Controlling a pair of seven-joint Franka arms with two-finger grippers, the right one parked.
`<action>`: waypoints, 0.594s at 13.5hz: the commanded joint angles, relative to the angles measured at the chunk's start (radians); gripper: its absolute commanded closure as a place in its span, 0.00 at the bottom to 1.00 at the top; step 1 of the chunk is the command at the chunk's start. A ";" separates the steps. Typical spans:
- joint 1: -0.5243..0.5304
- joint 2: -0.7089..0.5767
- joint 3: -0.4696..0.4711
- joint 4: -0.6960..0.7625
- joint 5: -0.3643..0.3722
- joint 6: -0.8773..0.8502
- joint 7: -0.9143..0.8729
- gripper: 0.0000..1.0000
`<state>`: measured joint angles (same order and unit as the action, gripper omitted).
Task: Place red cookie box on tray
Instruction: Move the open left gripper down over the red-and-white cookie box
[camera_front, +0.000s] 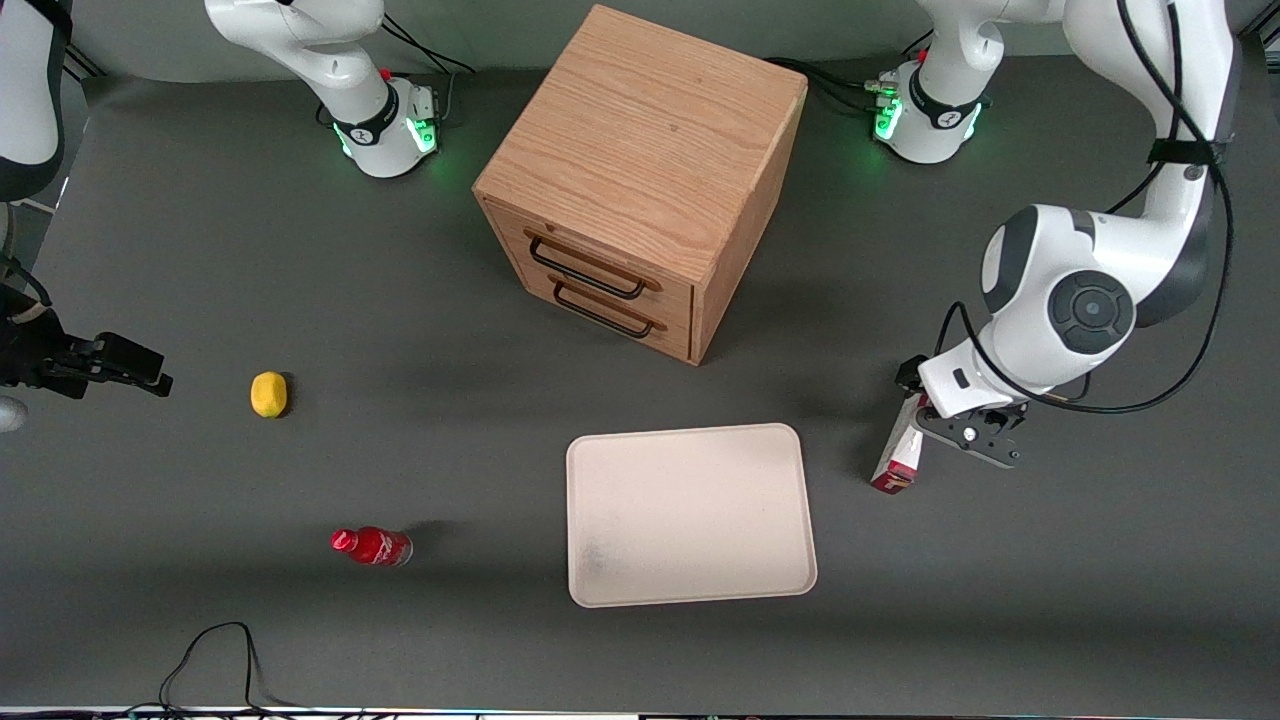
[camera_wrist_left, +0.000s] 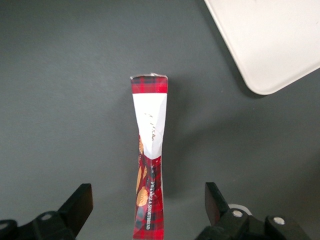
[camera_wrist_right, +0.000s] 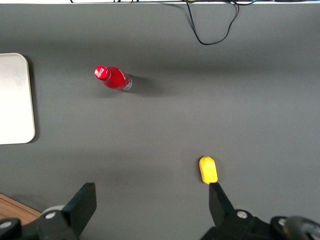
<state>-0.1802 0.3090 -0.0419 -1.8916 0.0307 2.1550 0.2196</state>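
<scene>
We see the red cookie box (camera_front: 897, 457) standing on its thin edge on the dark table (camera_front: 400, 300), just beside the tray (camera_front: 690, 515) toward the working arm's end, with a strip of bare table between them. The claw (camera_front: 965, 432) hangs directly over the box; in the wrist view its two fingers (camera_wrist_left: 77, 205) are spread wide, one on each side of the box (camera_wrist_left: 150, 160), neither touching it. A corner of the tray (camera_wrist_left: 270, 40) shows close to the box there. We note a wooden cabinet (camera_front: 640, 180) with two drawers farther from the front camera than the tray. Toward the parked arm's end lie a small red bottle (camera_front: 372, 546) and a yellow lemon (camera_front: 268, 393), well apart from each other.
</scene>
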 joint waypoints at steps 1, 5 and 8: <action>-0.016 0.031 0.010 -0.018 0.014 0.042 0.011 0.00; -0.013 0.107 0.010 -0.017 0.038 0.124 0.032 0.00; -0.012 0.145 0.013 -0.017 0.041 0.155 0.034 0.00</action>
<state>-0.1846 0.4414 -0.0382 -1.9043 0.0589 2.2933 0.2386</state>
